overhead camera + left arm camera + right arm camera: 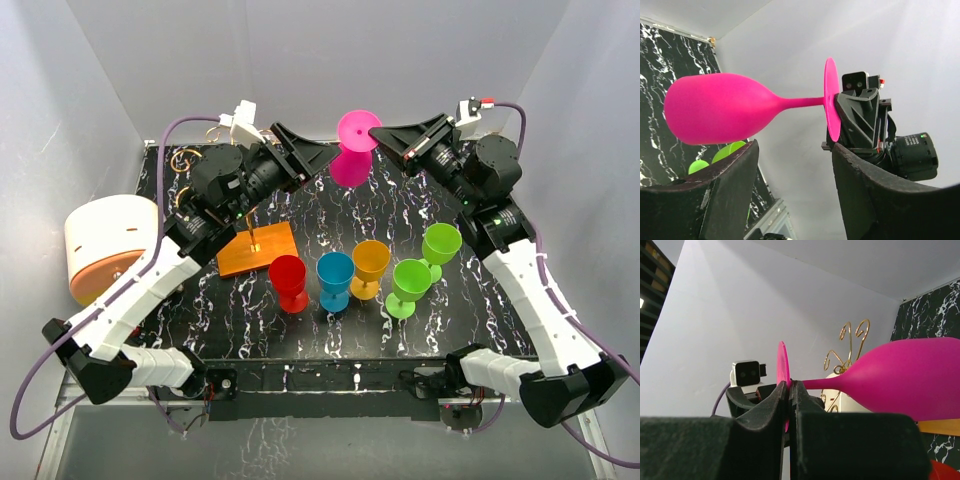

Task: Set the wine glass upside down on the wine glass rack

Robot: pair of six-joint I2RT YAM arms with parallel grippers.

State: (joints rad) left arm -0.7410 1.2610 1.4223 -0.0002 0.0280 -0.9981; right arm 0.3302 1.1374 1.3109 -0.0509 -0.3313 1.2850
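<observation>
Black marbled table (330,335), white walls; we see the pink wine glass (351,160) held off the table at the back, between the two arms; right gripper (388,135) clamped on the disc of its foot, foot uppermost, bowl lower; left gripper (322,158) just beside the stem, jaws apart, gripping nothing; wine glass rack (262,250) stands on the table under the left arm, apart from the glass, wire mostly hidden.
</observation>
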